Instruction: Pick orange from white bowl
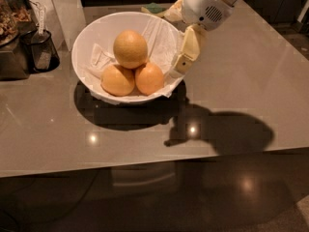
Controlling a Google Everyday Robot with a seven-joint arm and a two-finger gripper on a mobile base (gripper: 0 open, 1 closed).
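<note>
Only the one camera view is on hand, and it looks down on a glossy grey table (251, 81). The white bowl (99, 30) sits in the upper left of centre. It is lined with crumpled paper (159, 35), which probably cushions the fruit and keeps it from rolling.

The orange (130, 48) is the paler, dimpled fruit. It rests on top of two deeper-orange fruits (118, 79) that lie side by side beneath it, touching it and each other. Perched like that, it is the most exposed of the three and the easiest to reach from above. It may also shift if nudged sideways.

The gripper (179, 66) hangs from the white wrist housing (207, 6) at the upper right. It points downward at the bowl's right rim, just beside the lining and to the right of the fruit, touching none of them. It is spread wide open, and it carries nothing.

Its position at the rim suggests an approach in progress, with the grasp not yet begun. The next move, I judge, calls for travel leftward over the rim and above the orange before descending. A low sideways sweep risks catching the paper or the rim.

A dark container (41, 50) stands at the far left, well apart from the bowl.
</note>
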